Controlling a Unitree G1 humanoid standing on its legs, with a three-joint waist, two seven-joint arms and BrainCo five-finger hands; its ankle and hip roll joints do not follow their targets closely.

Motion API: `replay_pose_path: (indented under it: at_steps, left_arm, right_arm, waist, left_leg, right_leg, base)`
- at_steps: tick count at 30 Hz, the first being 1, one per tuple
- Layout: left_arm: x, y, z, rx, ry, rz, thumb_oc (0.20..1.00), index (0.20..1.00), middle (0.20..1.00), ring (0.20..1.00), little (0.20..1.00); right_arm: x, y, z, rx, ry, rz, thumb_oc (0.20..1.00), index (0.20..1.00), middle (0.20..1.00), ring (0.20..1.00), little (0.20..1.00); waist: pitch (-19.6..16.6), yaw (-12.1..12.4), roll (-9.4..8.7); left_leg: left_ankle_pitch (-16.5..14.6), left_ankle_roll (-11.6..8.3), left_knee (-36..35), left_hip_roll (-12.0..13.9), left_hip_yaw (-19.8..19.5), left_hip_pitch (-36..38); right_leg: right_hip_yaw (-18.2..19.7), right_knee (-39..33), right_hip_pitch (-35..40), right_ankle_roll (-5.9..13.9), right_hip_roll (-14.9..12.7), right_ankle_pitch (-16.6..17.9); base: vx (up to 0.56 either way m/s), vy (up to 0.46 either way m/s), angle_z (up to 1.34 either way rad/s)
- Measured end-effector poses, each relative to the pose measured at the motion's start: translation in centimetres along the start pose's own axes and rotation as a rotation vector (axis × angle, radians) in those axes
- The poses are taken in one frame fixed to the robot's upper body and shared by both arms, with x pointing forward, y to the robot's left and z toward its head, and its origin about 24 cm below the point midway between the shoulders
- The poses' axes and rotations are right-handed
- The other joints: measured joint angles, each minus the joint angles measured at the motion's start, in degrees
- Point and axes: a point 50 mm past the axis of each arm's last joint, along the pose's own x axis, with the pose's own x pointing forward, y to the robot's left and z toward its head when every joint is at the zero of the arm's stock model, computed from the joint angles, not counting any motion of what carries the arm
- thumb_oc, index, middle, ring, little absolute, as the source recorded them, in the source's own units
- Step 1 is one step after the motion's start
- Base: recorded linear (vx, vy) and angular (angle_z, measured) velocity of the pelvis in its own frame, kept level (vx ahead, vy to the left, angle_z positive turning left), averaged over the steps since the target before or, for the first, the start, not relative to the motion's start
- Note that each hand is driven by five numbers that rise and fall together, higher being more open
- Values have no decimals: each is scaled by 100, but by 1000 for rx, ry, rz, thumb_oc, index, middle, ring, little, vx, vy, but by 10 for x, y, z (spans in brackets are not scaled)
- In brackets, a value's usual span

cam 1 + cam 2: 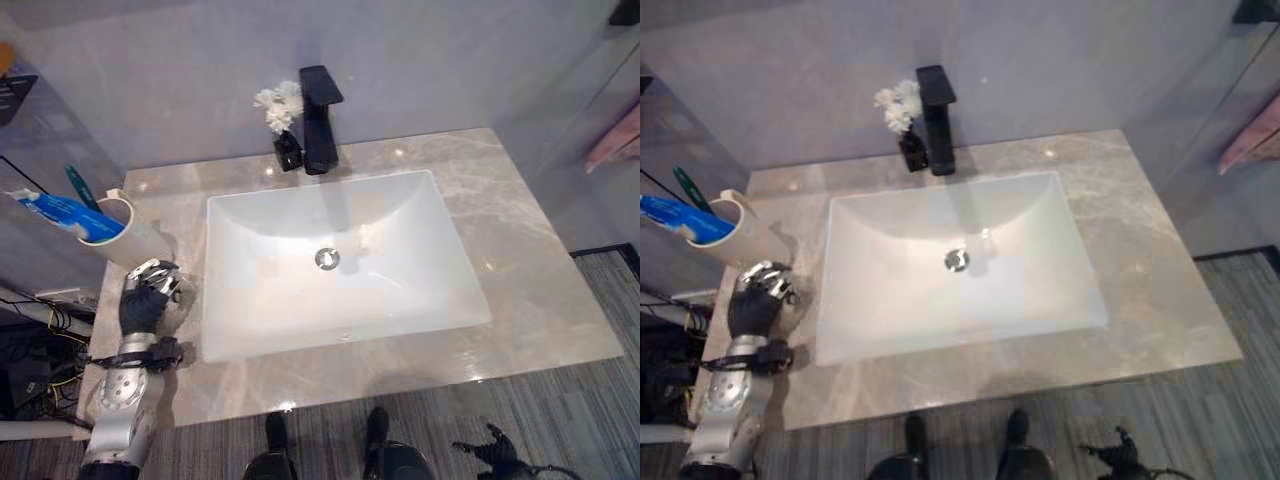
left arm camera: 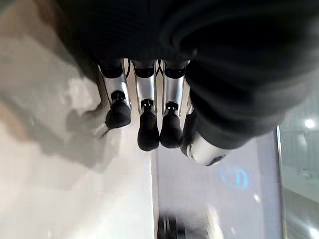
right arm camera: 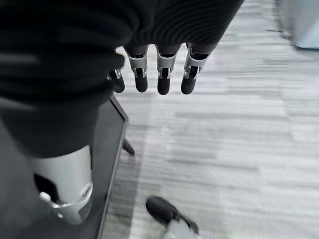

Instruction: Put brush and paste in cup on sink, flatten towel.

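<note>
Just left hand, fingers relaxed, empty, beside cup.

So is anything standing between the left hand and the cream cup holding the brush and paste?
Nothing visible does. The left hand sits on the marble counter just in front of the cream cup; green toothbrush and blue paste tube are already inside.

I see a marble counter with a white sink set in. A black tap, small flower vase and cup stand on it.
</note>
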Motion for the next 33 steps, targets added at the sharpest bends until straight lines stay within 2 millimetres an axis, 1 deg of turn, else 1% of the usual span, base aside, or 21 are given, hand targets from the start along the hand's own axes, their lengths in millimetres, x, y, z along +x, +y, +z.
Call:
replay_pose_path:
  at_steps: [2,4,5,7,10,13,16,19,22,33]
  left_arm:
    - [-3,3,0,5,4,8,200,200,200,200,200]
    - [-4,3,0,7,7,4,200,200,200,200,200]
    - [-4,3,0,6,6,1,200,200,200,200,200]
    - [-4,3,-1,8,8,-1,200,200,200,200,200]
    - [-6,4,-1,9,11,-4,200,200,200,200,200]
    - [-7,3,-1,10,12,-8,200,200,200,200,200]
    - [-8,4,-2,11,17,-7,200,200,200,200,200]
    - [-8,5,-3,14,23,-3,200,200,200,200,200]
    - [-6,7,-1,26,20,1,200,200,200,200,200]
    - [3,10,1,49,9,21,200,200,200,200,200]
  right_arm:
    - [0,5,2,6,-6,12,1000,1000,1000,1000,1000]
    - [0,10,11,9,-34,31,1000,1000,1000,1000,1000]
    - [1,11,16,12,-48,39,1000,1000,1000,1000,1000]
    - [2,11,22,5,-67,46,1000,1000,1000,1000,1000]
    - [3,11,26,-1,-77,46,1000,1000,1000,1000,1000]
    - [3,11,24,-3,-69,48,1000,1000,1000,1000,1000]
    - [2,11,16,-9,-45,49,1000,1000,1000,1000,1000]
    - [0,12,9,-13,-27,52,1000,1000,1000,1000,1000]
    - [0,11,10,-13,-30,50,1000,1000,1000,1000,1000]
    - [0,11,8,-14,-26,50,1000,1000,1000,1000,1000]
  waist:
    - [-2,19,-3]
    - [-9,91,-6]
    - [-10,135,-9]
    - [-21,156,-25]
    - [-84,157,-53]
    - [-148,157,-79]
    - [-239,149,-104]
    - [-311,141,-101]
    - [-327,145,-94]
    - [-321,118,-101]
  left_leg:
    - [-29,44,1,-97,7,75]
    - [-77,80,0,-170,24,123]
    - [-81,84,1,-179,48,122]
    - [-92,85,0,-181,56,147]
    - [-105,74,-1,-162,82,159]
    - [-106,73,-3,-160,92,151]
    - [-109,78,-4,-172,45,84]
    - [-97,66,-4,-178,-44,-25]
    - [-67,65,-1,-175,-51,-131]
    - [-70,60,-2,-169,-72,-134]
  right_leg:
    - [14,-98,115,77,-69,45]
    - [46,-187,196,127,-123,76]
    - [63,-225,202,168,-128,102]
    - [60,-320,275,183,-134,127]
    - [69,-347,283,185,-120,128]
    - [70,-357,279,188,-123,130]
    - [55,-397,249,193,-129,147]
    - [-50,-455,219,187,-130,172]
    - [-69,-460,119,180,-124,197]
    - [-96,-508,155,197,-112,213]
  base:
    - [17,104,5]
    - [-2,75,-1]
    - [-7,72,-6]
    - [-10,59,-3]
    - [-8,27,-4]
    - [0,0,0]
    - [-11,3,5]
    - [-16,-2,12]
    - [-6,-4,3]
    - [3,-7,1]
